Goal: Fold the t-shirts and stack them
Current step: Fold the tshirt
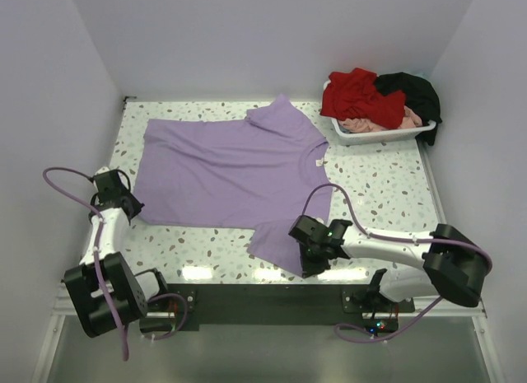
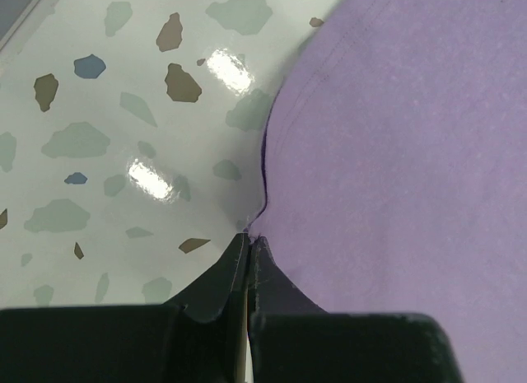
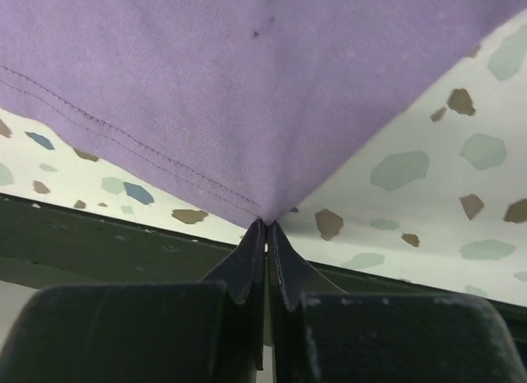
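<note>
Presently the large light purple cloth t-shirt [image 1: 230,173] is spread flat on the speckled terrazzo worktop [image 1: 387,193], one sleeve lying near the front edge. The left pincer [image 2: 249,241] is closed on the shirt's hem edge, and the right pincer [image 3: 265,228] is clamped on the sleeve tip, cloth tented from it. Only a sliver of fabric is held in each, so a lift could be lost to slipping, and uneven pulls would skew the fold. A red shirt [image 1: 358,95], black shirt [image 1: 414,91] and pale pink shirt [image 1: 370,124] are heaped in the white plastic tray [image 1: 387,137]
</note>
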`<action>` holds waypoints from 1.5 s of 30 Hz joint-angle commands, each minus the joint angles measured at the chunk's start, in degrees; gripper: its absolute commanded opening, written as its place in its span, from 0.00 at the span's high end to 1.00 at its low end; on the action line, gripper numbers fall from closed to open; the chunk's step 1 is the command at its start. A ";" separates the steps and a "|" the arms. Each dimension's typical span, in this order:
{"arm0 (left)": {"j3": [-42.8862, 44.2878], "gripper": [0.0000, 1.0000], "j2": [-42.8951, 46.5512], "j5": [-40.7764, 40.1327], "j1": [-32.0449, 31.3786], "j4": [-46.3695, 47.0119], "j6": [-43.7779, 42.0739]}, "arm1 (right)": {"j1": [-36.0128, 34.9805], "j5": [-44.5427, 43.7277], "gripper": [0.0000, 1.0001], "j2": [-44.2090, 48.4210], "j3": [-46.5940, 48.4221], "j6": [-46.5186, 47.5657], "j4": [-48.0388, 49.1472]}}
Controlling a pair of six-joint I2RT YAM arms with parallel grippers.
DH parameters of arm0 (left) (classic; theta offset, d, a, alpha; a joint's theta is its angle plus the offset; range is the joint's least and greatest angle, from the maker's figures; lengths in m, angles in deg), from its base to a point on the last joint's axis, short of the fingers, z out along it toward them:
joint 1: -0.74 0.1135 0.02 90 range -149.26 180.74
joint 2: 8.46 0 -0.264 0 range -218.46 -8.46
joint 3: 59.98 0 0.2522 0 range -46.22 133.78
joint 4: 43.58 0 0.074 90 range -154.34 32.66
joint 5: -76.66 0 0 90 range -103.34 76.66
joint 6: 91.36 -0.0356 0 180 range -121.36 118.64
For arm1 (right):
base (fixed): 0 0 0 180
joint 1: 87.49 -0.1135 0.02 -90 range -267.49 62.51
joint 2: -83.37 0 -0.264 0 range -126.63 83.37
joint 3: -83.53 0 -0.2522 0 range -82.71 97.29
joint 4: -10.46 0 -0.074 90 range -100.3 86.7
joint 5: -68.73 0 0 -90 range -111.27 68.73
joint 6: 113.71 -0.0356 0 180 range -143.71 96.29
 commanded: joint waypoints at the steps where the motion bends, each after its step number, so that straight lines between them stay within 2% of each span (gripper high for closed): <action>1: 3.16 1.00 4.26 -0.24 0.40 -2.77 0.00 | -0.63 -1.08 1.00 1.51 2.19 1.65 -6.70; 7: 4.13 1.00 11.65 -1.48 0.40 -7.43 2.46 | -0.63 -0.90 1.00 5.04 5.71 2.26 -14.44; 13: 5.53 1.00 12.70 1.16 0.39 -10.15 5.01 | -0.63 -1.08 1.00 9.08 6.24 1.12 -18.14; 31: 5.97 1.00 16.31 2.92 0.31 -15.26 8.00 | -0.63 -0.38 1.00 13.22 8.17 -1.07 -20.97; 36: 4.92 1.00 15.70 3.10 0.31 -13.15 7.65 | -0.72 -0.73 1.00 9.53 12.21 -1.43 -19.12; 41: 4.39 1.00 13.07 3.54 0.31 -9.20 7.38 | -0.37 -6.96 1.00 2.59 21.60 0.76 -19.03; 45: 5.88 1.00 8.77 4.24 0.31 -5.59 7.12 | 3.22 -9.08 1.00 -4.96 29.69 5.42 -20.69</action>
